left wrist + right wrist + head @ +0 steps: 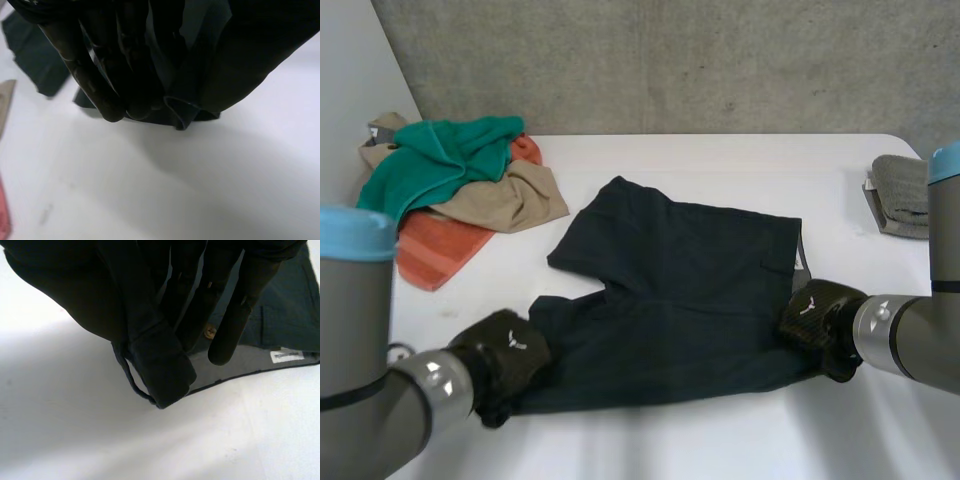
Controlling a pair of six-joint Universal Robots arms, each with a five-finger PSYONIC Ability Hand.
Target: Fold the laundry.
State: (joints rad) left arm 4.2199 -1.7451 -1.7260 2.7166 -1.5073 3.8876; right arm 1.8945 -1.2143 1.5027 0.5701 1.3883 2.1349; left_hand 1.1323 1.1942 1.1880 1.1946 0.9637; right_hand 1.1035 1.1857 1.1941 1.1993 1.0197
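The white table took up most of the head view, set against a grey concrete wall. A pair of dark shorts lay spread across its middle. The waistband end was toward the robot's right and the legs toward its left, and one leg was angled away toward the far side.

At the far left corner sat a heap of other laundry. A green cloth lay on top of a tan cloth, and an orange towel stuck out from under both toward the near side. A folded grey cloth rested at the table's right edge, well apart from the shorts.

The left hand was at the near left corner of the shorts, on the hem of the nearer leg. In the left wrist view its fingers were curled down, with a bunched fold of the dark fabric caught against them.

The right hand was at the near right corner, on the waistband. In the right wrist view its fingers reached down fairly straight. The waistband corner seemed to be pinched between them and the thumb, though black on dark fabric made the grip hard to read.

Beyond those fingertips the turned-back waistband showed a white label and a small button.
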